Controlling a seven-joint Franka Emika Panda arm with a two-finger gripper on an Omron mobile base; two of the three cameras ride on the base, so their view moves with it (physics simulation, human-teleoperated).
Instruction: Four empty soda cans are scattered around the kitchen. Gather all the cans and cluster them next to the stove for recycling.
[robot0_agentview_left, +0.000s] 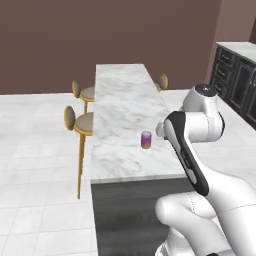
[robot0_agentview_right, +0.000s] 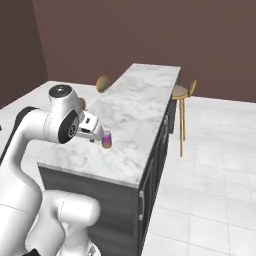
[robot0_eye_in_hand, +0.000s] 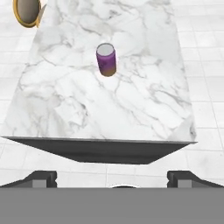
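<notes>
A purple soda can (robot0_agentview_left: 145, 140) with a silver top stands upright on the white marble island counter (robot0_agentview_left: 125, 100), toward its near end and a little right of the middle. It is also in the right base view as the can (robot0_agentview_right: 107, 140) and in the hand view as the can (robot0_eye_in_hand: 106, 59). My gripper (robot0_eye_in_hand: 113, 178) hangs in front of the near end of the counter, short of the can, looking down at it. It is open, its fingertips (robot0_eye_in_hand: 43, 177) spread wide with nothing between them. My hand (robot0_agentview_right: 93, 128) sits on the near side of the can. The stove is out of view.
Wooden bar stools (robot0_agentview_left: 80, 121) line the island's left side, and another stool (robot0_agentview_right: 182, 92) stands on its right. Dark cabinets (robot0_agentview_left: 240, 82) with a pale top run along the far right wall. White tiled floor surrounds the island.
</notes>
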